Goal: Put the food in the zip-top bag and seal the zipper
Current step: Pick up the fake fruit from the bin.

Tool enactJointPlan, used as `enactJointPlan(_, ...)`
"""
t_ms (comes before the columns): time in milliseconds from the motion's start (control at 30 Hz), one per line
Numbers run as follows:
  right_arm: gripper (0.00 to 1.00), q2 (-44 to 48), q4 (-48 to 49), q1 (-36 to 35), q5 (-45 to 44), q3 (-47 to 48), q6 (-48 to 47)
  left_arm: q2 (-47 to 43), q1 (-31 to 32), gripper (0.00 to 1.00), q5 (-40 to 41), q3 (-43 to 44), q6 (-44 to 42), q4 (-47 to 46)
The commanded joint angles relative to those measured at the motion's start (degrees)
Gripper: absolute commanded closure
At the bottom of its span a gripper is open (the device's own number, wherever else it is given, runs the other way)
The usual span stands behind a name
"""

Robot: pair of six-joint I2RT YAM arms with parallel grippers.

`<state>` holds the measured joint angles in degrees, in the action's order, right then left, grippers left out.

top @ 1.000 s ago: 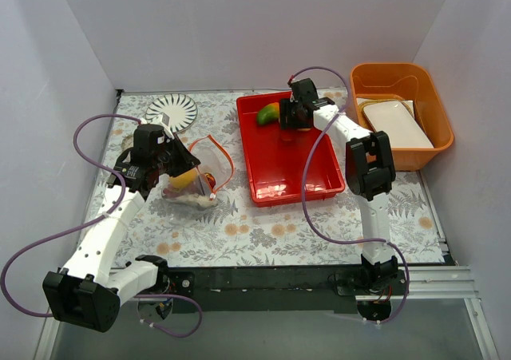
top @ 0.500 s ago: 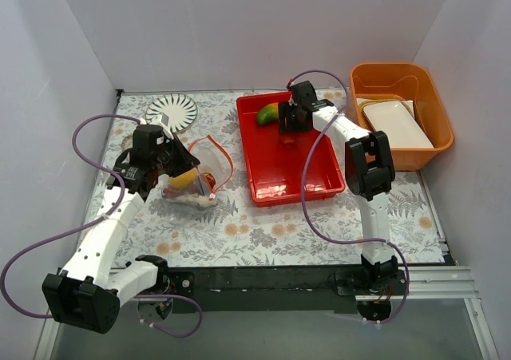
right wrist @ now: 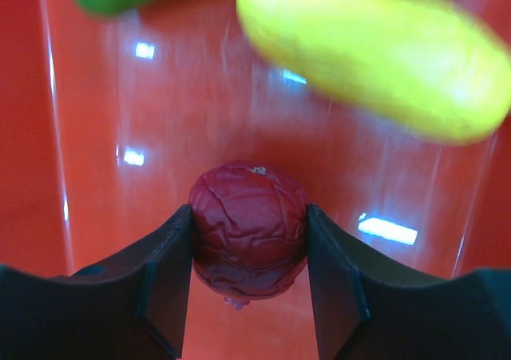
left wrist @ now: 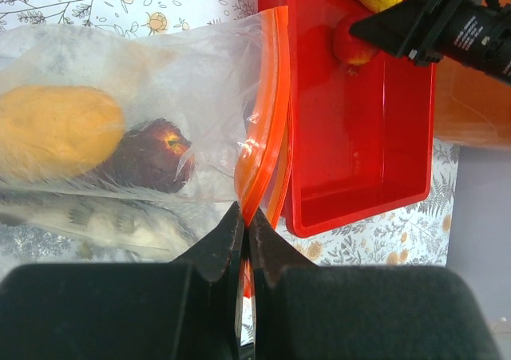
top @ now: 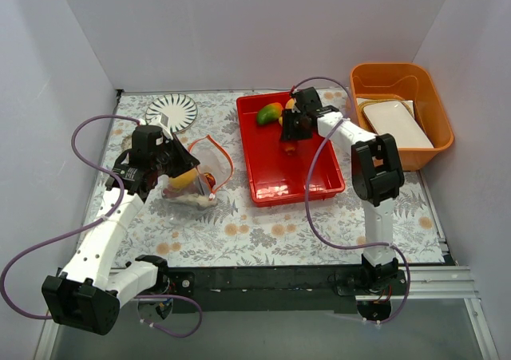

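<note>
The right arm's elbow has swung outward and the right gripper (top: pixel 289 136) has drawn back slightly over the red tray (top: pixel 275 186). Left wrist: the left gripper (left wrist: pixel 243 216) is pinched tight on the zipper (left wrist: pixel 267 120) of the zip-top bag (left wrist: pixel 160 65), with an orange fruit (left wrist: pixel 56 128) and a dark fruit (left wrist: pixel 148 156) inside, ahead to its left. Right wrist: the fingers (right wrist: pixel 168 272), part-open, clasp a wrinkled red fruit (right wrist: pixel 249 231); a yellow fruit (right wrist: pixel 375 57) lies beyond.

Tray (top: pixel 279 168) glossy red, bin (top: pixel 391 68) orange. Table cover (top: pixel 263 228) white, green-orange floral print. Bag (left wrist: pixel 160 73) clear, zipper strip (left wrist: pixel 270 104) orange-red. Wrinkled fruit (right wrist: pixel 249 232) dark red, long fruit (right wrist: pixel 375 53) yellow, mango (top: pixel 267 115) green.
</note>
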<state>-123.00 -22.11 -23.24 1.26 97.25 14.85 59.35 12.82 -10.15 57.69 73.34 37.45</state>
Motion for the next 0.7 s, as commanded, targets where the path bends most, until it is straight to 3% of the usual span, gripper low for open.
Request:
enactJointPlan(0,0.71,5.5,-1.8,0.0,3.1,-5.3,0.0,-2.0,-0.2,1.0,-1.4,-0.5,0.0,-0.2)
enactJointPlan(333,0.68,22.7,2.9,-3.9,13.9,-13.8,2.9,-1.4,-0.3,1.0,-1.9,-0.8,0.0,0.0)
enactJointPlan(667,0.68,27.0,8.7,-16.1,19.0,-12.3,8.6,0.4,-0.3,1.0,-2.9,0.3,-0.1,-0.3)
